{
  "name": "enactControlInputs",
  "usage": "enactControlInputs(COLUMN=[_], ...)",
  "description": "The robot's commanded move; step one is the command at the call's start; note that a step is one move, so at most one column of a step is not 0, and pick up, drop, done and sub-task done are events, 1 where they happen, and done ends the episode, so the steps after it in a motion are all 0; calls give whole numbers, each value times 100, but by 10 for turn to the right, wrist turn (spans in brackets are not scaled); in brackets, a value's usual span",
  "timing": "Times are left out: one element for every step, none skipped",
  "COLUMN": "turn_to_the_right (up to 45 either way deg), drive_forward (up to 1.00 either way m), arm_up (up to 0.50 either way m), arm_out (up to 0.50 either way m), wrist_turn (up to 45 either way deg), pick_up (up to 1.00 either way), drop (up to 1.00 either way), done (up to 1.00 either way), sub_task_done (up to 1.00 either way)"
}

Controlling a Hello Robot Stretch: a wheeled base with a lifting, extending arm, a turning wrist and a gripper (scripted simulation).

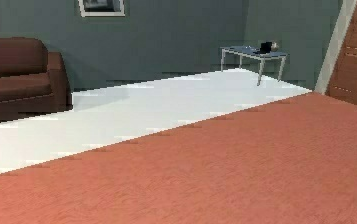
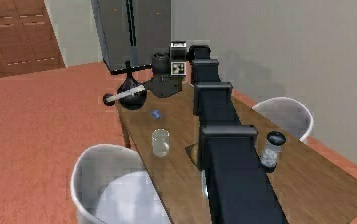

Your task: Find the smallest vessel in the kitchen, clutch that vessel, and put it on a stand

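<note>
Here a small clear cup (image 2: 162, 143) stands on the table (image 2: 181, 125).

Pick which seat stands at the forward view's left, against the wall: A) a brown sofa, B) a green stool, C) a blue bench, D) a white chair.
A: a brown sofa with thick cushions and a wide armrest stands against the grey wall at that view's left.
</note>
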Motion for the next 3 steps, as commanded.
enactControlInputs(turn_to_the_right=[0, 0, 0], drive_forward=[0, 0, 0], arm_up=[0, -28, 0], arm_out=[0, 0, 0], wrist_turn=[390, 0, 0], pick_up=[0, 0, 100], drop=[0, 0, 0], done=[0, 0, 0], sub_task_done=[0, 0, 0])
